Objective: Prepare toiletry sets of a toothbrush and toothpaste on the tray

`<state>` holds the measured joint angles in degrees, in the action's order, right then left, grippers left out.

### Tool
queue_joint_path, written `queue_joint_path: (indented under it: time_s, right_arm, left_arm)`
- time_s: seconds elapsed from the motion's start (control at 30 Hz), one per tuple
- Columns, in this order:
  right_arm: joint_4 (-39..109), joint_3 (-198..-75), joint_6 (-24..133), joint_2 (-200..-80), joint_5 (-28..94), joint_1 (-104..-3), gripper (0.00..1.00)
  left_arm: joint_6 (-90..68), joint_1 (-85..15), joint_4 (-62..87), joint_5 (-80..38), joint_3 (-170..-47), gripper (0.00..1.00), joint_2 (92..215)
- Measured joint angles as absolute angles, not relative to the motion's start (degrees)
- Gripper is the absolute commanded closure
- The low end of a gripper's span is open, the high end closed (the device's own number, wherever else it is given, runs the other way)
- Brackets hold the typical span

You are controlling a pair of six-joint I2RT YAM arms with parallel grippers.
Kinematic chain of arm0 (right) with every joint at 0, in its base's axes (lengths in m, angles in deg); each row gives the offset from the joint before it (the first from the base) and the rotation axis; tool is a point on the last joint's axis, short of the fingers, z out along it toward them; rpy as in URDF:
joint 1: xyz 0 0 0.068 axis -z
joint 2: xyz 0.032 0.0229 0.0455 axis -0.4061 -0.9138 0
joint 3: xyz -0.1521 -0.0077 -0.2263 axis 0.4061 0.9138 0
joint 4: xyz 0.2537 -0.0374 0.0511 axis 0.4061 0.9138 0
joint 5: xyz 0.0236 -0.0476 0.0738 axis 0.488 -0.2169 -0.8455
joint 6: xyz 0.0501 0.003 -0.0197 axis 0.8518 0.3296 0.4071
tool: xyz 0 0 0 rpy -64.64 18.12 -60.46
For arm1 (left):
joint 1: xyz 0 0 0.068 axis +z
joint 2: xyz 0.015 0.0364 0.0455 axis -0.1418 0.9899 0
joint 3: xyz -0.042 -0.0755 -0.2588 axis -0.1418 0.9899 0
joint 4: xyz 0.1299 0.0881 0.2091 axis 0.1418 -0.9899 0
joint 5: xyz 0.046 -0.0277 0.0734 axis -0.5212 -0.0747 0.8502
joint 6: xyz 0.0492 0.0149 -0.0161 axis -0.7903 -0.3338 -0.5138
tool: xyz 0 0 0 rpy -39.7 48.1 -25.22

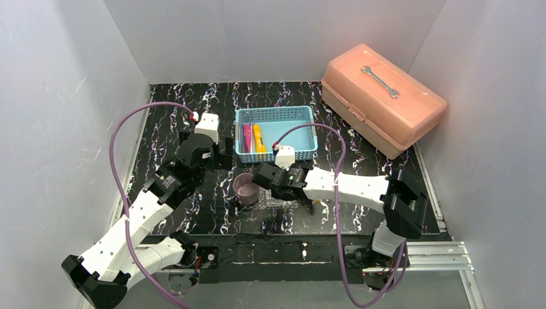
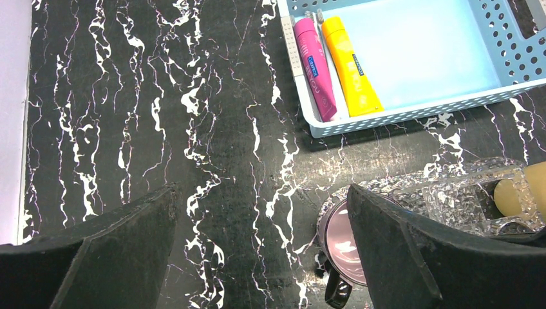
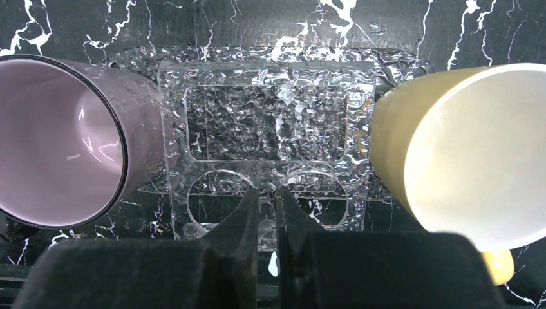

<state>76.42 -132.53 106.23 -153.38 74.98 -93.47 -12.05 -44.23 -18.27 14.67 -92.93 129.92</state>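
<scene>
- Black marble table with white veining, plain white walls on three sides.
- tray: clear textured plastic, flat on the table between the purple cup and yellow cup, with each cup right at one end of it.
- right end effector: jaws nearly closed, pinching a clear holder on the tray between its two round cut-outs. Only the right wrist view shows this; from the top, the arm covers the tray.
- Left wrist view: pink tube and yellow tube lie side by side against the left wall of the blue basket, not on the tray.
- left end effector: jaws wide apart, holding nothing, over bare table near the basket and the purple cup.
- Top view only: salmon toolbox far right, with a wrench on its lid.
</scene>
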Motion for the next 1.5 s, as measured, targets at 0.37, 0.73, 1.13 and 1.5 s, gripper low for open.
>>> queue_joint_path:
  time_s: [0.37, 0.73, 1.13, 1.5]
  right_arm:
    - [75.83, -132.51, 106.23, -154.12, 74.98, -93.47, 0.97]
    - [75.76, -132.53, 106.17, -154.28, 75.26, -93.47, 0.74]
    - [76.51, -132.57, 105.97, -154.23, 76.42, -93.47, 0.66]
    - [77.54, -137.71, 101.75, -150.91, 76.58, -93.47, 0.64]
  left_arm:
    - [-12.05, -44.23, -18.29, 14.89, -92.93, 0.02, 129.92]
    - [-12.05, -44.23, -18.27, 15.07, -92.93, 0.02, 130.49]
    - [-12.05, -44.21, -18.27, 15.07, -92.89, 0.02, 130.78]
    - [-12.05, -44.23, -18.27, 15.05, -92.8, 0.02, 131.43]
